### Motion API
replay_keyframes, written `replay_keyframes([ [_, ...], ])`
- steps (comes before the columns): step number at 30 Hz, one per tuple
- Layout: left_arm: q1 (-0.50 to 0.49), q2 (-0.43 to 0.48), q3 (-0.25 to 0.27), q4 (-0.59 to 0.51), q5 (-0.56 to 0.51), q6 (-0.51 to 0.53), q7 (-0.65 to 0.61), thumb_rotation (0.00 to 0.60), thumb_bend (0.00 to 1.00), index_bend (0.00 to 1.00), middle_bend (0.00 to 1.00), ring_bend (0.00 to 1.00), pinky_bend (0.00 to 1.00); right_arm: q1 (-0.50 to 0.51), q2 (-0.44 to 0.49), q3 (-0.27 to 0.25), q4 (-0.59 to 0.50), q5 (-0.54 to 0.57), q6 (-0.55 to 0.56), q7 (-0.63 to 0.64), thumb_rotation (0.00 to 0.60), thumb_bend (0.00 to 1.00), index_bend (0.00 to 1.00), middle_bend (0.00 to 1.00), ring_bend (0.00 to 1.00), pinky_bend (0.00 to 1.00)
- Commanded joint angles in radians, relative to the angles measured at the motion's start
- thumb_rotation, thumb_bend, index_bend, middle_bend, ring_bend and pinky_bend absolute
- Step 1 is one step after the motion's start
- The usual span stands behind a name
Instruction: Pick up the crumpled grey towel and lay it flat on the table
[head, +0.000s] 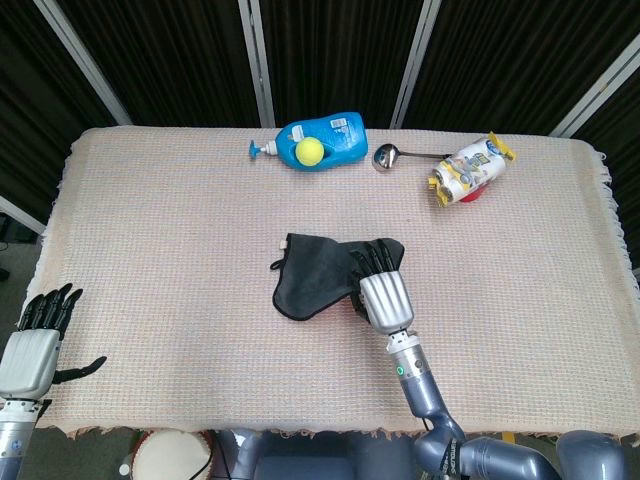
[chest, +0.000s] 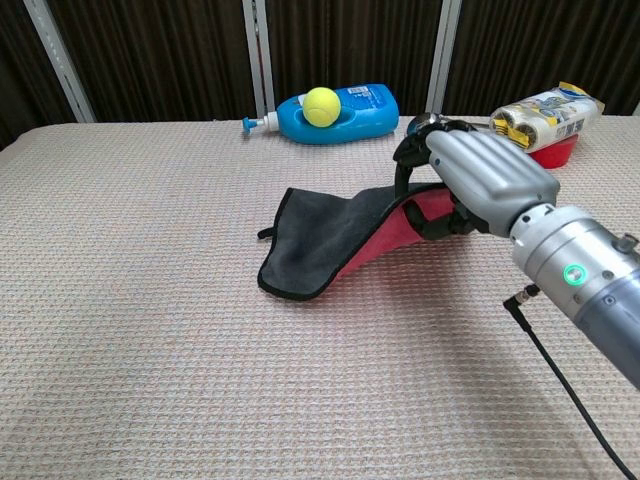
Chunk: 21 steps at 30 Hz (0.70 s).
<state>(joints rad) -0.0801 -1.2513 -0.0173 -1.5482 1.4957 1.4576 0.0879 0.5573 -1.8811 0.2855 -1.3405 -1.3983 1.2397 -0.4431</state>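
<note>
The grey towel lies near the table's middle, its left part still on the cloth. My right hand grips the towel's right edge and holds it raised off the table, so a red underside shows beneath the lifted part. My left hand hovers open at the table's near-left corner, far from the towel; it appears only in the head view.
At the far edge lie a blue soap bottle with a yellow tennis ball on it, a metal ladle, and a snack packet on a red bowl.
</note>
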Motion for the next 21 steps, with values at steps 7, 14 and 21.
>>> replay_keyframes([
  [7,-0.006,-0.011,-0.01,-0.013,-0.042,-0.026,0.015,0.6,0.03,0.0,0.0,0.0,0.0,0.075,0.058,0.113,-0.056,0.104,-0.059,-0.104,0.6,0.57,0.58,0.24,0.11,0.03],
  [14,-0.037,-0.045,-0.048,-0.06,-0.082,-0.052,0.071,0.6,0.05,0.0,0.0,0.0,0.0,0.112,0.088,0.157,-0.134,0.173,-0.063,-0.205,0.6,0.57,0.58,0.24,0.11,0.03],
  [21,-0.098,-0.1,-0.103,-0.124,-0.127,-0.093,0.148,0.6,0.08,0.03,0.0,0.0,0.0,0.165,0.092,0.198,-0.194,0.248,-0.058,-0.304,0.6,0.57,0.58,0.24,0.11,0.03],
])
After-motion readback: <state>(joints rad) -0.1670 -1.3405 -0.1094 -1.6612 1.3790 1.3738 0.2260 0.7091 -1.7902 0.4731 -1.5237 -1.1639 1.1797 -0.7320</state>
